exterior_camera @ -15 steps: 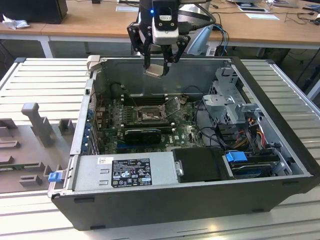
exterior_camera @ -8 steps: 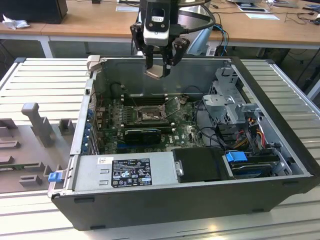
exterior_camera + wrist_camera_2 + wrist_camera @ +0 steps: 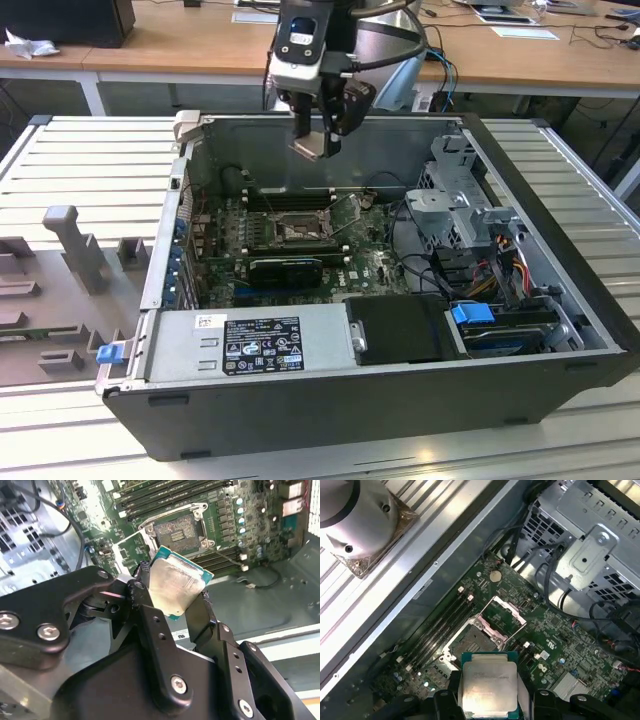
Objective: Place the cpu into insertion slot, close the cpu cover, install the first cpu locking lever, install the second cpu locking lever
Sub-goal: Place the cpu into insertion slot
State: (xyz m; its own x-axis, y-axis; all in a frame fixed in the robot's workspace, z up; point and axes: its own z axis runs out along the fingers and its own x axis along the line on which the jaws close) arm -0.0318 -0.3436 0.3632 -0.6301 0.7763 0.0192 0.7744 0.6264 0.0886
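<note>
While the gripper (image 3: 318, 140) hung above the open case (image 3: 400, 420) in the exterior view, it had the cpu (image 3: 312, 148) pinched between its fingers, well clear of the motherboard (image 3: 375, 265) below. Up close in the second wrist view, the black fingers (image 3: 147, 612) were closed in on opposite edges of the cpu (image 3: 175, 587), narrowed to the chip's width, silvery top facing the camera and green rim showing. Beyond it, the slot (image 3: 179, 531) sat bare, its contact field exposed, beside the long memory slots (image 3: 165, 492). From the first wrist view, the cpu (image 3: 487, 690) was held near the slot (image 3: 475, 642), apart from it. And the cover (image 3: 502, 616) was swung open, off to one side of the slot.
</note>
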